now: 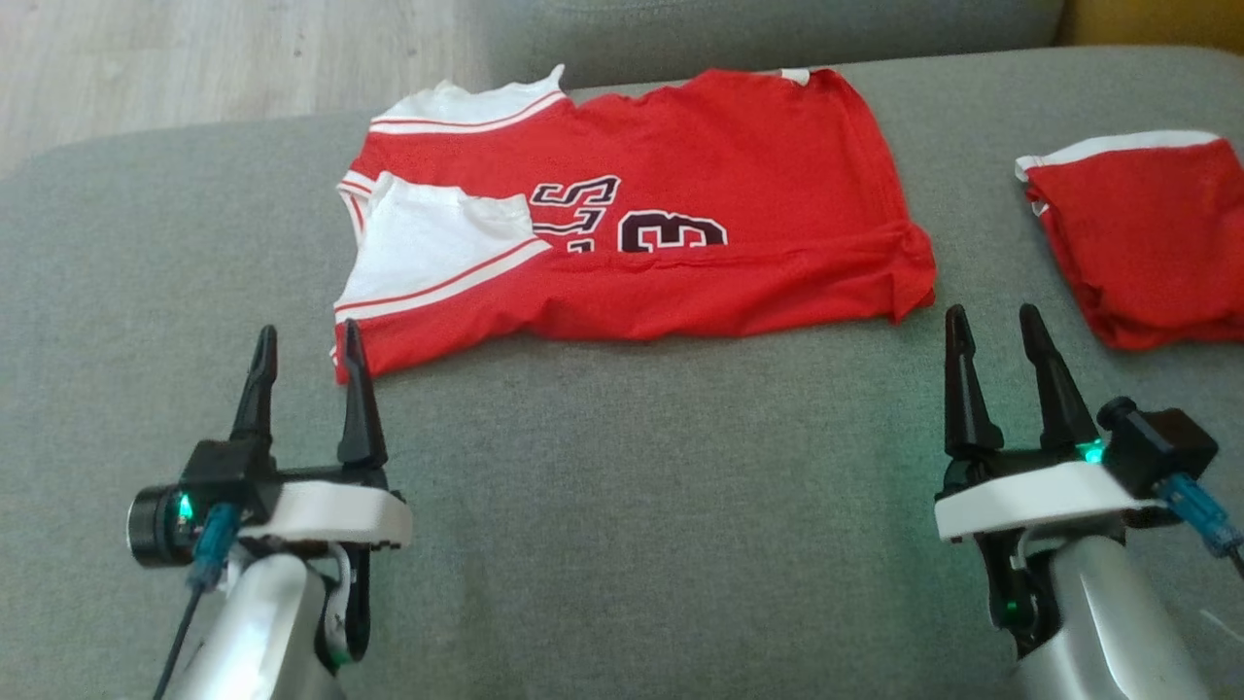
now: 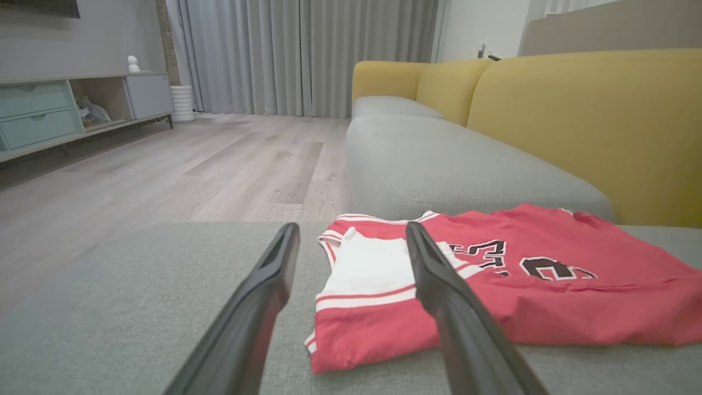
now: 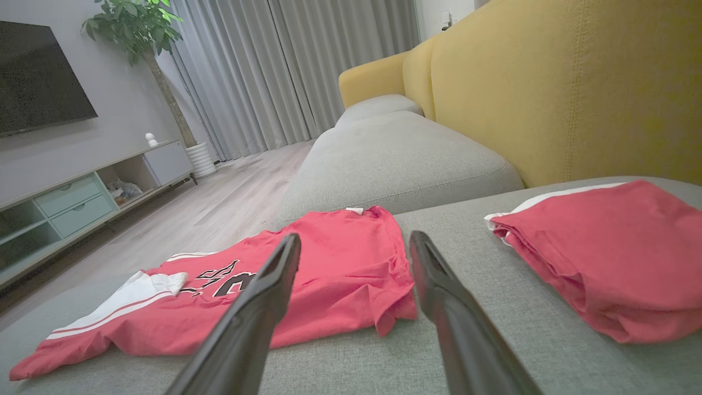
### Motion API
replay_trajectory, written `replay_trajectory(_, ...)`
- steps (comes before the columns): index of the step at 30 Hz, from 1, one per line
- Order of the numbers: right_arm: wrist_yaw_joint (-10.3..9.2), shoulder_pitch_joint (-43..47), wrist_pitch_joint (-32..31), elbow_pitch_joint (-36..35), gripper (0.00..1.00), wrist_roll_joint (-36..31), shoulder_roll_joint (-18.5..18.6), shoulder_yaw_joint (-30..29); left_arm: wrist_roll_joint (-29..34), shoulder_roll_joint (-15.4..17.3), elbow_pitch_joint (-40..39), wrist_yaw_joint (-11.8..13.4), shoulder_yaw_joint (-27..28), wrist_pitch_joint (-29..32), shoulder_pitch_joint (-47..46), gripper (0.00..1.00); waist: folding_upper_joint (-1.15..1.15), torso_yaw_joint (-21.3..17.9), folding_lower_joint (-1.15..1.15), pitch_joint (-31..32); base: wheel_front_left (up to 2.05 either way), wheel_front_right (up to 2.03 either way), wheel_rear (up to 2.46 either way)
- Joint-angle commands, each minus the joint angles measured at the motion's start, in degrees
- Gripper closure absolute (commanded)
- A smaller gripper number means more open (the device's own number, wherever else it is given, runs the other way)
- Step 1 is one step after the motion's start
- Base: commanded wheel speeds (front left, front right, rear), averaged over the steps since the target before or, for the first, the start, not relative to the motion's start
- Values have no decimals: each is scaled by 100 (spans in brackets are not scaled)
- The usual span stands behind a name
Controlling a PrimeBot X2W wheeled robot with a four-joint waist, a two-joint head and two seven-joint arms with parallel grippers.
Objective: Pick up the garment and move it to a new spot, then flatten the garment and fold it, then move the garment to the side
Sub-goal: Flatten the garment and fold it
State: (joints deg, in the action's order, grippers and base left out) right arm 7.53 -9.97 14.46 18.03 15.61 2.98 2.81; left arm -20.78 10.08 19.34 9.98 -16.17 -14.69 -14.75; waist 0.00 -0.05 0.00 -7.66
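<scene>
red and white jersey lies folded lengthwise on the grey sofa cushion, just ahead of both grippers. the left gripper stands wide and empty by the near shoulder corner, and the right gripper does likewise near the hem corner. the cloth looks thin, light and limp, likely to sag and crease, so pinching those two near corners seems best.

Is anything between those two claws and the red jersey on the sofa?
Nothing visible. Only bare grey cushion separates the left gripper and right gripper from the jersey; the folded red garment lies aside.
</scene>
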Motion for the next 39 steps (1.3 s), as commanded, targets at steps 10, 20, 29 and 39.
replay_trajectory(10,-4,-350,53,-363,0,35,-10,342,45,97,1437,-92,330,251,-943,0,0,-201,0,-457,0,0,0)
replay_trajectory(20,-4,-450,53,-384,0,148,-10,532,-88,226,2711,-381,257,699,-1542,0,0,-469,0,-797,0,0,0)
replay_trajectory(29,-4,-453,53,-345,0,202,-10,577,-231,241,3295,-291,342,820,-1755,100,0,-532,0,-820,0,0,0)
replay_trajectory(39,-4,-908,-185,596,0,-63,-10,403,-295,136,2721,-558,387,74,-1951,100,0,-327,0,-741,0,0,0)
